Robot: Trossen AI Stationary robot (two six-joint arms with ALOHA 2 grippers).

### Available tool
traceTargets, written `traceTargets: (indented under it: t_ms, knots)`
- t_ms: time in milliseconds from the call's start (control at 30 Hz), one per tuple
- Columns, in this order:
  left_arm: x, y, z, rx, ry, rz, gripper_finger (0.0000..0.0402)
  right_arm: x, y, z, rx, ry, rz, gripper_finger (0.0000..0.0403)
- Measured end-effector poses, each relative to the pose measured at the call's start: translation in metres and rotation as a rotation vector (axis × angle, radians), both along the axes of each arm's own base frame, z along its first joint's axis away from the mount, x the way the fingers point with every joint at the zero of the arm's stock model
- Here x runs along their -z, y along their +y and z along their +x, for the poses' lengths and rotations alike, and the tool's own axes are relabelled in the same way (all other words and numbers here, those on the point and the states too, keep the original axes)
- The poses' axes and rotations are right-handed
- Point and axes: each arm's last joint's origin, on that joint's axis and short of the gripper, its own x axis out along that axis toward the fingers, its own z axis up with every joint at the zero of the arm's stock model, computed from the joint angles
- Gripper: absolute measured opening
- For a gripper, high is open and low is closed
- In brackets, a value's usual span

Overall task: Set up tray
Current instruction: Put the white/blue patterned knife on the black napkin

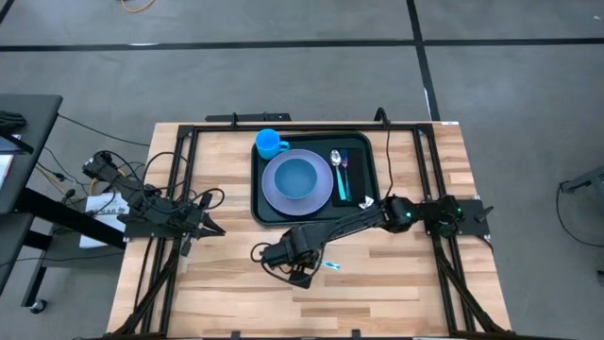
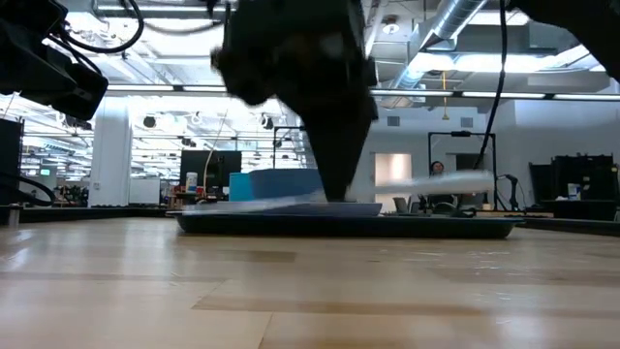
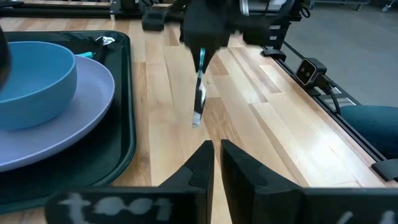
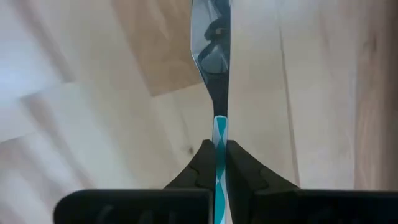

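The dark green tray (image 1: pixel 255 189) lies at the far middle of the table. It carries a lilac plate (image 1: pixel 323 200) with a blue bowl (image 1: pixel 296 176), a blue cup (image 1: pixel 269 144), and a spoon (image 1: pixel 337 161) and fork (image 1: pixel 344 181) on a black napkin (image 1: pixel 357 170). My right gripper (image 1: pixel 304 271) hangs over bare wood near the tray's near edge, shut on a knife (image 1: pixel 328 265) with a teal-and-white handle. My left gripper (image 1: pixel 215 227) waits shut at the left, touching nothing. My right gripper (image 4: pixel 217 155) pinches the knife's teal-and-white handle (image 4: pixel 219 127) between its two fingers (image 4: pixel 202 163). The fingers point down and the knife lies level across them, the metal blade (image 4: pixel 211 43) out to one side. The knife (image 3: pixel 199 99) is lifted clear of the table.
Bare wood stretches between the tray's near rim (image 3: pixel 124 124) and the table's near edge. Black frame rails run along both sides of the table (image 1: pixel 444 264). Cables lie by the left arm's base (image 1: pixel 113 175).
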Motion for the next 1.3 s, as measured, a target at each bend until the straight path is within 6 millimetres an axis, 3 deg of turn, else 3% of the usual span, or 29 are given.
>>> traceTargets:
  t_ms: [333, 567, 700, 1033, 1300]
  knots:
    - [0.000, 0.000, 0.000, -0.002, 0.005, -0.004, 0.0015, -0.082, -0.002, -0.034, 0.076, -0.103, -0.109, 0.0003]
    - [0.000, 0.000, 0.000, -0.004, 0.006, -0.007, 0.0015, -0.129, -0.010, -0.053, 0.153, -0.219, -0.105, 0.0003]
    - [0.000, 0.000, 0.000, -0.004, 0.006, -0.007, 0.0015, -0.138, -0.012, -0.057, 0.161, -0.244, -0.106, 0.0003]
    - [0.000, 0.000, 0.000, -0.004, 0.006, -0.007, 0.0015, -0.138, -0.020, -0.055, 0.172, -0.241, -0.102, 0.0005]
    - [0.000, 0.000, 0.000, -0.004, 0.006, -0.007, 0.0015, -0.145, -0.058, -0.049, 0.255, -0.245, -0.084, 0.0005]
